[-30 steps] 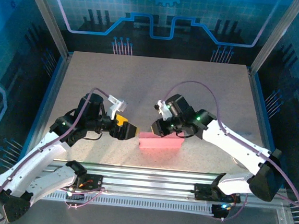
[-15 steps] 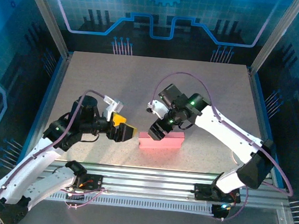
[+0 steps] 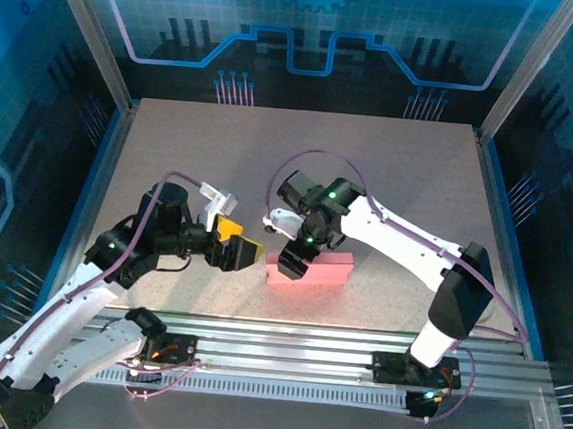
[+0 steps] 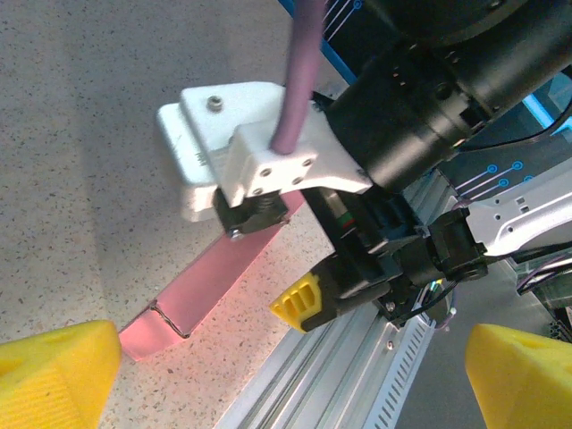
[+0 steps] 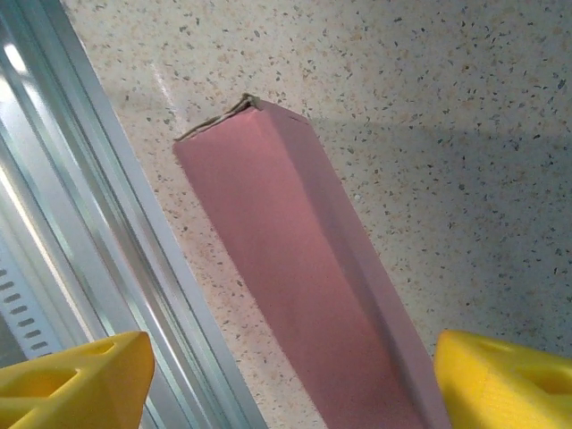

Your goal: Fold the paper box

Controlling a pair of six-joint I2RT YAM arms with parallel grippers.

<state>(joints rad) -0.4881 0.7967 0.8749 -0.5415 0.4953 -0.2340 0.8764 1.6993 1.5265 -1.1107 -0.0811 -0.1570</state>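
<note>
The paper box (image 3: 319,271), slim pink cardboard, lies almost closed on the speckled table (image 3: 271,163) near the front rail. The right gripper (image 3: 289,266) has just released it and hangs wide, empty, over its left end. The left gripper (image 3: 247,254) gapes empty beside it. Folding looks nearly done.

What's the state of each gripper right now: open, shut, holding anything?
Left gripper: open, holding nothing, just short of the paper box.
Right gripper: open, jaws hovering above one end of the paper box, not clamped on it.
</note>
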